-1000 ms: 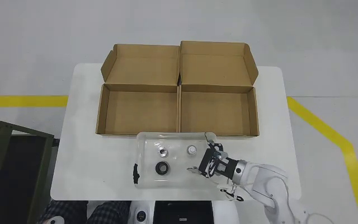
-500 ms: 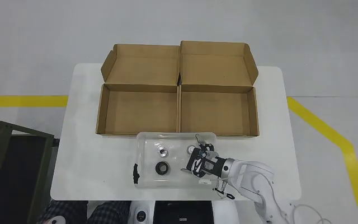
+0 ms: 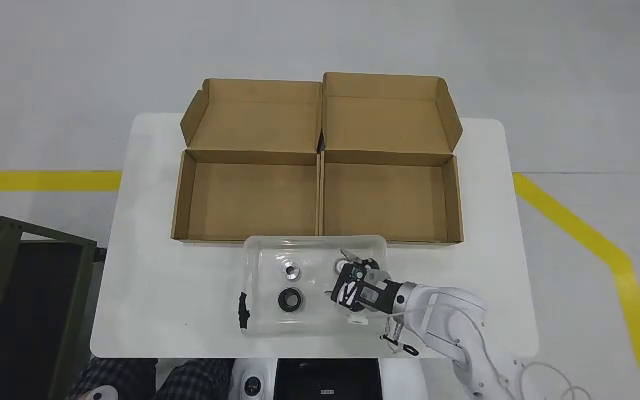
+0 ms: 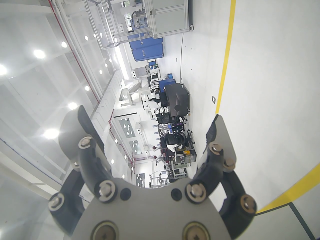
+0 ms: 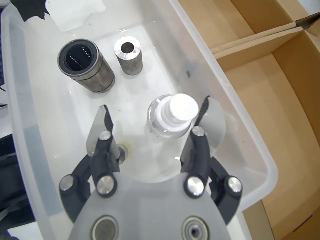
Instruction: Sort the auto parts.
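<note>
Right claw hung wide open inside the clear bin, fingers on either side of the white-capped clear part; one fingertip was just beside the cap, the other well apart, and nothing was gripped. That part stood upright near the bin wall on the boxes' side, while the dark bearing and small metal sleeve stood side by side farther along the bin floor, apart from the claw. The bin sat on the white bench just before the left cardboard box and the right cardboard box, both open; left claw was also spread wide, holding nothing, aimed out at the room.
</note>
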`<state>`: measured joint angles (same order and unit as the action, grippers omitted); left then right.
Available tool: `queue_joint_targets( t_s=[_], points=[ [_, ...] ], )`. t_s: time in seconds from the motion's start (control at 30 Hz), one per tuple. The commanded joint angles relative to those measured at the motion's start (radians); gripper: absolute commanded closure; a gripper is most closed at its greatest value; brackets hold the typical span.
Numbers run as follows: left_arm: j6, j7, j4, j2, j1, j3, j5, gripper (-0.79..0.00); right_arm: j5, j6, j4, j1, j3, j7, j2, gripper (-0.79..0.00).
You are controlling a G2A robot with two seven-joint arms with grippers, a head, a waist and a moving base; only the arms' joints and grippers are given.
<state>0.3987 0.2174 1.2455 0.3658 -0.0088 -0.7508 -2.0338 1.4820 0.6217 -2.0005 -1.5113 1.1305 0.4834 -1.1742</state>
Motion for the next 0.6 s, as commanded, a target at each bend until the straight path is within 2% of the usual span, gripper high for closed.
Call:
queue_joint_targets(
  t_s=[0.0, 0.1, 0.23, 0.43, 0.57],
  points=[
    [0.0, 0.0, 0.0, 0.0, 0.0, 0.0, 0.0, -0.785, 0.0, -0.002, 0.001, 0.0, 0.0, -0.001, 0.001, -0.299],
    [0.0, 0.0, 0.0, 0.0, 0.0, 0.0, 0.0, -0.785, -0.001, -0.007, 0.002, 0.0, 0.001, -0.004, 0.003, -0.212],
    [0.0, 0.0, 0.0, 0.0, 0.0, 0.0, 0.0, -0.785, -0.003, -0.009, 0.0, 0.002, 0.003, -0.008, 0.005, 0.0],
    [0.0, 0.0, 0.0, 0.0, 0.0, 0.0, 0.0, -0.785, -0.043, 0.025, -0.03, -0.013, 0.015, -0.035, 0.012, 0.0],
    [0.0, 0.0, 0.0, 0.0, 0.0, 0.0, 0.0, -0.785, -0.124, 0.057, -0.037, -0.03, 0.037, -0.09, 0.016, 0.0]
  ],
)
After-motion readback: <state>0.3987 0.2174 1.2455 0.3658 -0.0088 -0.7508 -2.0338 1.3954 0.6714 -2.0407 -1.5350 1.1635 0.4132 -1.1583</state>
